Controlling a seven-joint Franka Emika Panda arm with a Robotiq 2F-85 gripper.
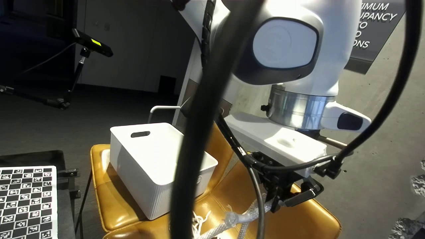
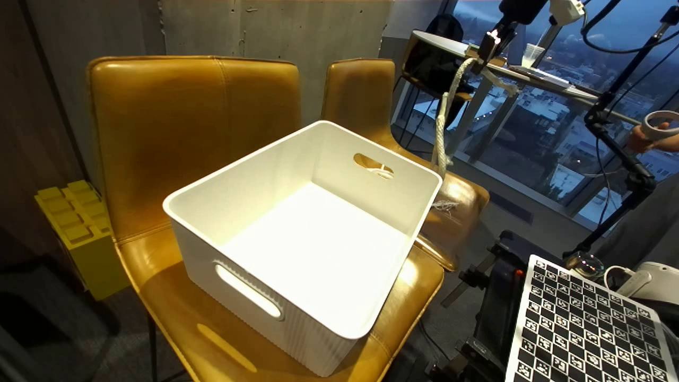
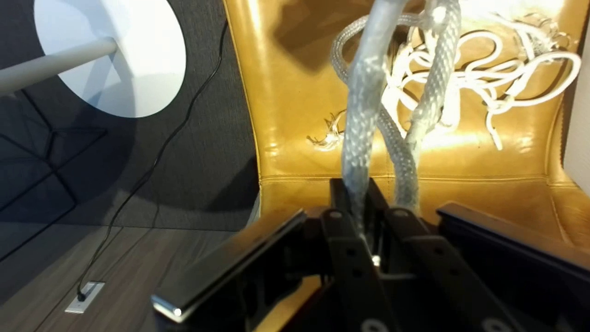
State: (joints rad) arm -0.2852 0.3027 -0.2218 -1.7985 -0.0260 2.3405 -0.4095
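The tool [image 3: 358, 193] is narrowed on a rope [image 3: 362, 124], pinching it above a tan chair [image 3: 484, 163]. In an exterior view, the rope hangs from the tool to behind the white bin [image 2: 212, 228]. The bin stands on the neighbouring chair [image 2: 196, 116]. Tangled white cord [image 3: 465, 83] lies on the tan chair.
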